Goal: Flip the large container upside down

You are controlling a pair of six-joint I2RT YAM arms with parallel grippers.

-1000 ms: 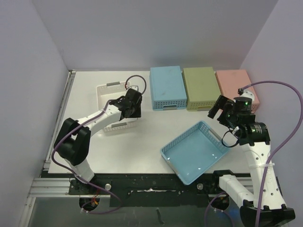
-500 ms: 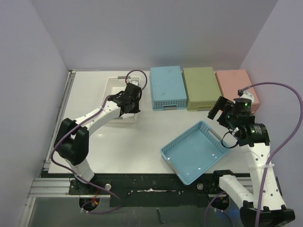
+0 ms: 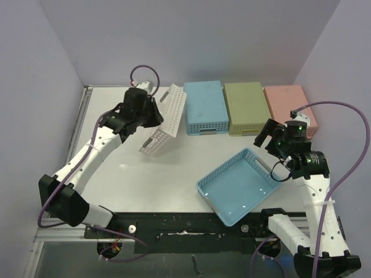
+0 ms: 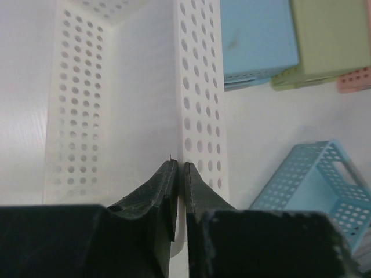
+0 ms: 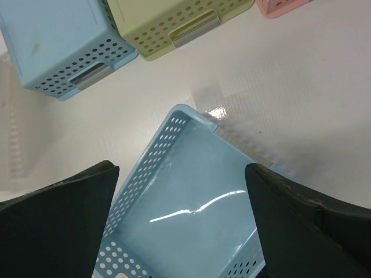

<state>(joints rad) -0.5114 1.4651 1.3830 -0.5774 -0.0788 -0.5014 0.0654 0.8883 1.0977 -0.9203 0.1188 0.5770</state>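
Observation:
A white perforated container [image 3: 164,120] hangs tilted on its side above the table's back left. My left gripper [image 3: 152,113] is shut on one of its long walls. In the left wrist view the gripper [image 4: 179,165] pinches that wall, and the container [image 4: 197,87] stretches away from it. A larger light blue open container [image 3: 237,184] sits upright on the table at the front right. My right gripper [image 3: 268,134] is open and empty above its far corner. In the right wrist view the gripper [image 5: 182,174] is spread wide over the blue container [image 5: 191,202].
Three containers lie upside down in a row at the back: blue [image 3: 204,107], green [image 3: 246,107] and pink [image 3: 287,103]. The blue [image 5: 52,40] and green [image 5: 168,20] ones also show in the right wrist view. Walls close in the table at left, back and right.
My left arm has lifted the white container off the table and tipped it onto its side. The right arm and blue container have not moved.

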